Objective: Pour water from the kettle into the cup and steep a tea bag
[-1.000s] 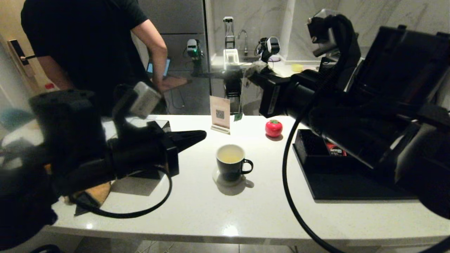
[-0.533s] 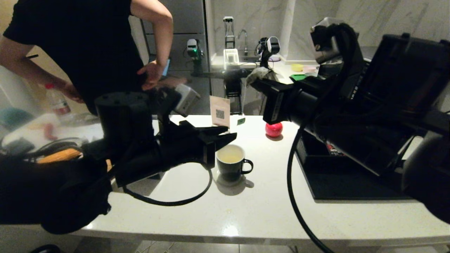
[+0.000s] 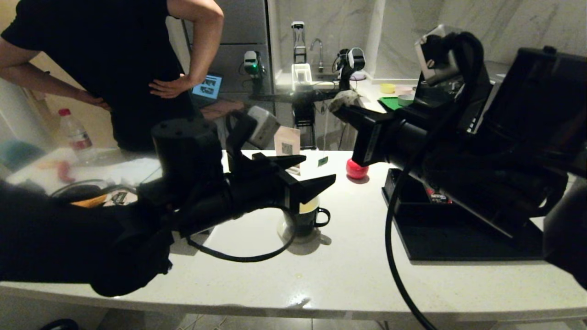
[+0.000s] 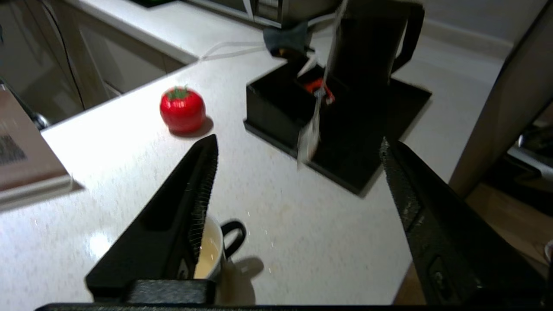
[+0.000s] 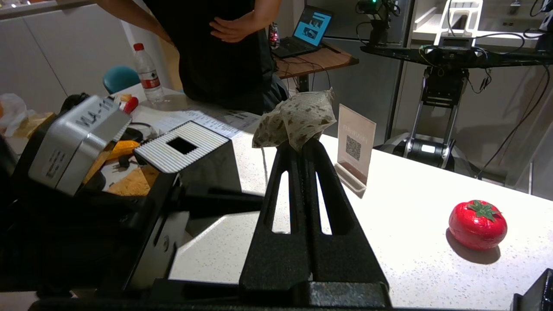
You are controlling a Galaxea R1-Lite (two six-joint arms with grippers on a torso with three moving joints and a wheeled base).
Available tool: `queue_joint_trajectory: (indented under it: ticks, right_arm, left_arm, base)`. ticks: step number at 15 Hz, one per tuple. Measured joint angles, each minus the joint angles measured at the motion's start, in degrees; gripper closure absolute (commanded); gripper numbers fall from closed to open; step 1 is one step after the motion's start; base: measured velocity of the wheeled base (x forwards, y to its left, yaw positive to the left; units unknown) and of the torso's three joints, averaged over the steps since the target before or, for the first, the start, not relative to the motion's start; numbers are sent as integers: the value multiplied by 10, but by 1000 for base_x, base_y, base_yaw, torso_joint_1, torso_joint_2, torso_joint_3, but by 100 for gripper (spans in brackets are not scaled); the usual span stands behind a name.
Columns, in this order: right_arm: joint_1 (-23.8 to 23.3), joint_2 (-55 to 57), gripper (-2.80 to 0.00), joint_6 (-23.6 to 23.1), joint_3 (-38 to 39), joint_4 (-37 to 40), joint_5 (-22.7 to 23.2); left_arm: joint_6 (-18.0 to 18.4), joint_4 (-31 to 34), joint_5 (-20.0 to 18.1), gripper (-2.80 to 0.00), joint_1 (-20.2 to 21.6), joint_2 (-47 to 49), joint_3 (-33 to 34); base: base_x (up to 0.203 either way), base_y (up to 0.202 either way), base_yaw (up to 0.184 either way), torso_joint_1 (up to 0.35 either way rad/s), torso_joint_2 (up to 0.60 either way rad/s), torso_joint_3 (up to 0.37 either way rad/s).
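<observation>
Black pair: left gripper [image 3: 308, 175] jaws wide over one cup [image 3: 310, 215], right gripper [image 5: 303, 144] jaws pinching one tea bag [image 5: 298, 119]

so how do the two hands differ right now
The left hand has its fingers spread wide and holds nothing; the right hand is pinched shut on the tea bag. The left hand sits low over the cup, while the right hand is raised well above the counter, behind the cup. Both are black, with long tapered fingers.

Marble wall [image 3: 504, 23], perhaps; white counter [image 3: 344, 275]
</observation>
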Motion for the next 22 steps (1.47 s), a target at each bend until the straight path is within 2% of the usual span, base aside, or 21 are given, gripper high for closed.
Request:
queue_joint_trajectory:
  ticks: [17, 22]
  right_arm:
    - [1, -34, 0, 0, 37, 0, 0]
    - [2, -35, 0, -1, 47, 0, 0]
  left_arm:
    - [-19, -88, 6, -280, -10, 65, -22]
    - [-42, -88, 40, -280, -34, 84, -68]
  base:
    - [0, 0, 0, 0, 0, 0]
    - [0, 0, 0, 0, 0, 0]
